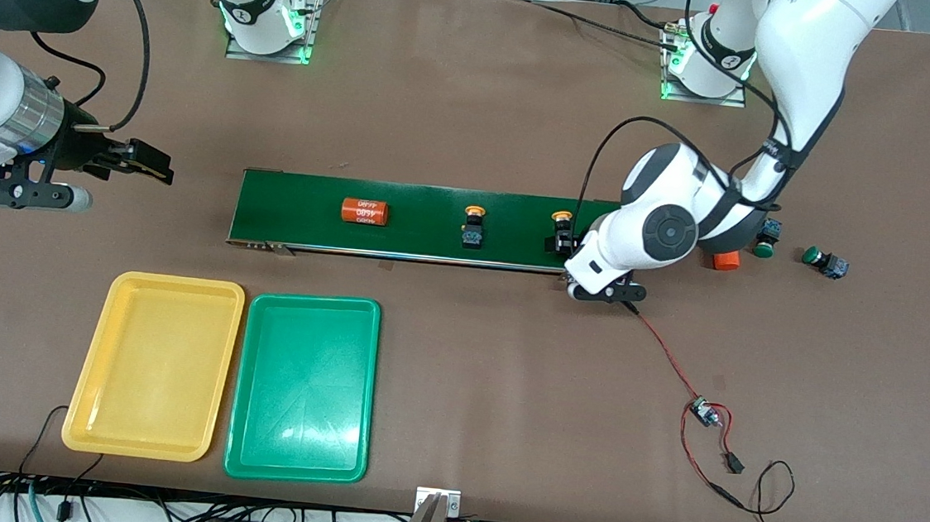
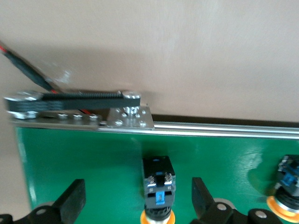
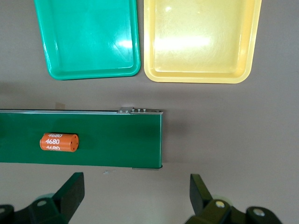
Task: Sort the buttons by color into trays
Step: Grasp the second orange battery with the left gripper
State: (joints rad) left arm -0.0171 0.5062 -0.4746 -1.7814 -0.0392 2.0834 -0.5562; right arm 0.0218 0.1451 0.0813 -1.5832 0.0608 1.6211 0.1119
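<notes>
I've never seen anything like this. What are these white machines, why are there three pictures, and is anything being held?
These are two robot arms at a table. One picture looks down from across the table; the other two come from cameras on each arm's wrist. The left gripper is open around a yellow-capped button on the green conveyor belt, not gripping it. The right gripper waits open over the table past the belt's end, holding nothing. Another yellow-capped button and an orange cylinder lie on the belt. A yellow tray and green tray sit side by side nearer the front camera.
</notes>
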